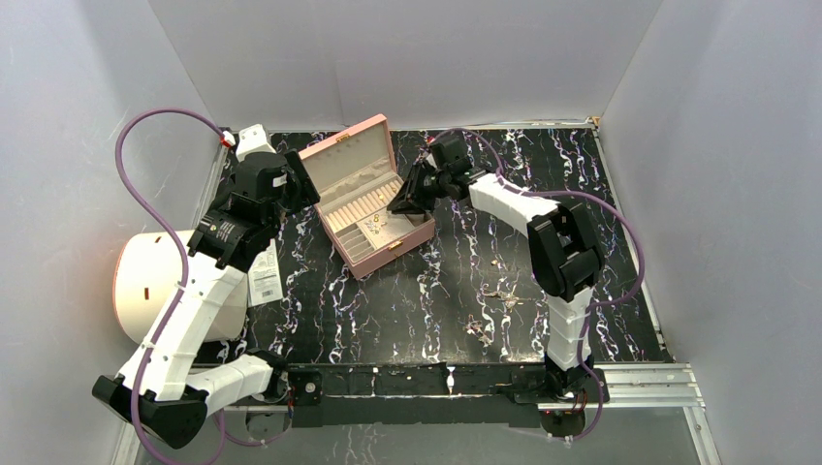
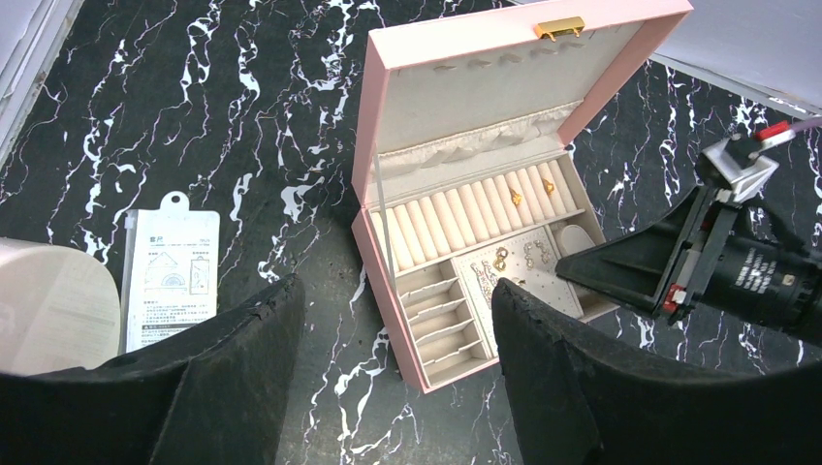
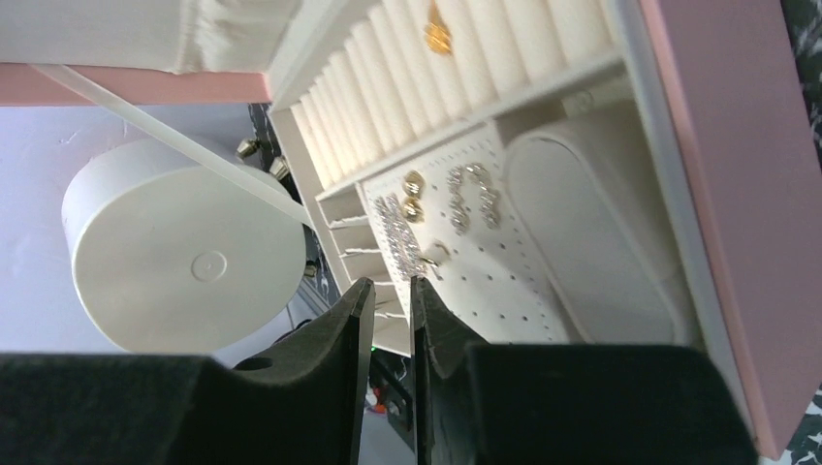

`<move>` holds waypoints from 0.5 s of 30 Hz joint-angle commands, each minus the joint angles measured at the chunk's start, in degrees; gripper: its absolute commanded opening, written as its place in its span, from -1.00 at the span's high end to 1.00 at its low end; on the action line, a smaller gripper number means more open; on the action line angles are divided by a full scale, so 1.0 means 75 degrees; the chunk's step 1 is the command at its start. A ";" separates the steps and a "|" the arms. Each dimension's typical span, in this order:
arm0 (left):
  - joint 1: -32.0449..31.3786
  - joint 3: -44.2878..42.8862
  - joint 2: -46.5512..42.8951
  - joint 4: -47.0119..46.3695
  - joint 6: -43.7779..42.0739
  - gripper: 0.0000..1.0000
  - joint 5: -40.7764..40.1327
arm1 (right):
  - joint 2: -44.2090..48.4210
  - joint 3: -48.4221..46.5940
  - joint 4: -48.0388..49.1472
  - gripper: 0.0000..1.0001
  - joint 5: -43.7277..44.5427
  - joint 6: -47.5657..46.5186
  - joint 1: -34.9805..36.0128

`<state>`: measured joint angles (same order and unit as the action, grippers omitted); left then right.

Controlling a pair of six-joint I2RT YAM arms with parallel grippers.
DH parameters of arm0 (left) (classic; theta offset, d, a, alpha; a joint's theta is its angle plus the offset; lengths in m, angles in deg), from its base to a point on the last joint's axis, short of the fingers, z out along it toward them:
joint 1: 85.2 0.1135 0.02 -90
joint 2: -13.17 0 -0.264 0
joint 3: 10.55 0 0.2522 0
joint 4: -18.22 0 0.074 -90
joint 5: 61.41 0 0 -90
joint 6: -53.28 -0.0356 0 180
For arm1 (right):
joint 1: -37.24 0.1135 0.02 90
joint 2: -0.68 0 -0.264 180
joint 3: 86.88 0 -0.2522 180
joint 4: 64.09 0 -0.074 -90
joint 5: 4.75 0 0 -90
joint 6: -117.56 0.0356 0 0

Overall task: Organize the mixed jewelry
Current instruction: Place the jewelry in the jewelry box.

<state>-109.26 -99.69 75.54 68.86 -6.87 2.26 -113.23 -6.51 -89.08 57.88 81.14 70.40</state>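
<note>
The pink box (image 1: 380,138) lies open at the table's middle. Inside it, gold rings (image 2: 515,198) sit in the cream ring rolls. Gold studs (image 3: 414,184), silvery earrings (image 3: 472,199) and a sparkly chain piece (image 3: 395,237) rest on the perforated panel (image 3: 504,281). Loose mixed jewelry (image 1: 501,291) lies scattered on the marble near the right arm. My right gripper (image 3: 393,286) hovers over the panel, its fingers a narrow gap apart with nothing between them; a small gold piece (image 3: 433,254) lies just beyond the tips. My left gripper (image 2: 397,310) stands wide open and empty, beside the lid's left edge.
A white round container (image 1: 145,281) sits off the table's left edge, beside the left arm. A white paper tag (image 2: 170,276) lies on the marble left of the box. More small pieces (image 1: 477,329) lie near the front edge. Grey walls enclose the table.
</note>
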 commanded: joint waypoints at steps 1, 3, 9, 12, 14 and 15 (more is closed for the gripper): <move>0.0031 -0.0182 -0.0102 -0.0113 0.0034 -0.36 -0.0063 | 0.0064 -0.0894 -0.0465 0.41 0.0409 -0.0759 0.0158; 0.0031 -0.0217 -0.0089 -0.0112 0.0051 -0.36 -0.0064 | -0.0033 -0.1204 -0.0734 0.40 0.0602 -0.1014 0.0252; 0.0031 -0.0223 -0.0079 -0.0095 0.0107 -0.36 -0.0025 | -0.0314 -0.2107 -0.1821 0.39 0.1581 -0.1811 0.0673; 0.0031 -0.0184 -0.0089 -0.0101 0.0133 -0.36 0.0000 | -0.0461 -0.2411 -0.2177 0.41 0.2028 -0.2088 0.0881; 0.0031 -0.0181 -0.0091 -0.0101 0.0138 -0.36 0.0011 | -0.0533 -0.2543 -0.2324 0.41 0.2314 -0.2189 0.0971; 0.0031 -0.0178 -0.0097 -0.0091 0.0142 -0.36 0.0007 | -0.0554 -0.2576 -0.2353 0.41 0.2421 -0.2245 0.1012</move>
<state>-109.26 -99.69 75.54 68.86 -6.24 2.65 -115.92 -22.26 -102.61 70.01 68.37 76.59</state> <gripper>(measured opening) 0.681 0.297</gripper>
